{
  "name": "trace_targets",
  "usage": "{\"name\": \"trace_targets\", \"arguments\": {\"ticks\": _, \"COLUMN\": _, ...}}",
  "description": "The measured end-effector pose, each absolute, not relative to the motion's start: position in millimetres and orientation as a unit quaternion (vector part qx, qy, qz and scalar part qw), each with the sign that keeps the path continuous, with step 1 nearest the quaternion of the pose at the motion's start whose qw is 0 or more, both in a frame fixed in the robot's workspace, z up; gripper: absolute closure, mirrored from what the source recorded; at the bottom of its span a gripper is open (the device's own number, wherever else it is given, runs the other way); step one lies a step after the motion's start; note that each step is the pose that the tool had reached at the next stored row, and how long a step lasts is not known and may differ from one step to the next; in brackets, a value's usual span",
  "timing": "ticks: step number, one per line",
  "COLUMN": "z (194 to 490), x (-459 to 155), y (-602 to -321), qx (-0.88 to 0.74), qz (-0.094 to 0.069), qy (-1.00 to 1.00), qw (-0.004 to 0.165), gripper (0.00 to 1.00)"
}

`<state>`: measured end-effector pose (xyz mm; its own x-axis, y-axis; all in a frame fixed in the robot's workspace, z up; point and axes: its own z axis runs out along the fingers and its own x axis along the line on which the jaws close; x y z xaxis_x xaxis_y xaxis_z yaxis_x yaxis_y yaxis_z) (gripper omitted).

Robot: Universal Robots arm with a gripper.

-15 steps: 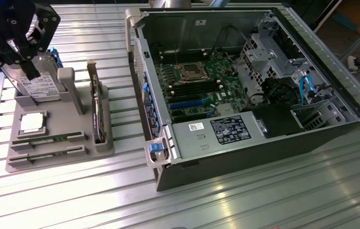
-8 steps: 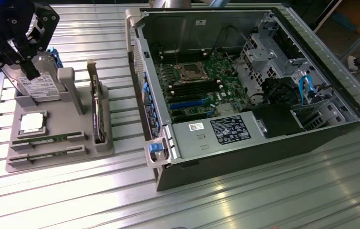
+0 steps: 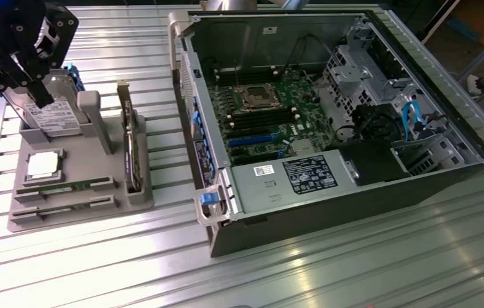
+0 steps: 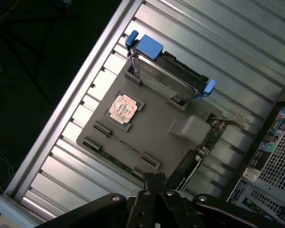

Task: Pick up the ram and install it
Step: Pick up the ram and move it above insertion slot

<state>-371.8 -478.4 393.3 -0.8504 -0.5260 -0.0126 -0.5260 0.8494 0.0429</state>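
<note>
The ram (image 3: 58,188) is a thin green stick standing on edge in a slot of the grey holder (image 3: 96,192), at its end nearest the table's front. The wrist view has the ram (image 4: 115,162) along the holder's (image 4: 154,130) outer edge. My black gripper (image 3: 43,99) hangs at the exterior view's upper left, above the holder's far end and in front of the hard drive (image 3: 54,115), well away from the ram. Its fingers (image 4: 155,179) are shut with nothing between them.
The holder also carries a silver hard drive (image 4: 166,80) with blue clips, a square processor (image 3: 43,163), and a dark expansion card (image 3: 131,154) standing upright. An open computer case (image 3: 327,115) lies at the exterior view's right, its motherboard (image 3: 267,115) exposed. Ribbed metal tabletop (image 3: 310,269) all around.
</note>
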Motion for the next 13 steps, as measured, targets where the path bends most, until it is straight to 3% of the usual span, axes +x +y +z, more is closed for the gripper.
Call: {"name": "trace_targets", "arguments": {"ticks": 13, "z": 393.3, "x": -371.8, "y": -478.4, "qx": -0.320, "qz": 0.022, "qy": 0.947, "qw": -0.001, "gripper": 0.89}}
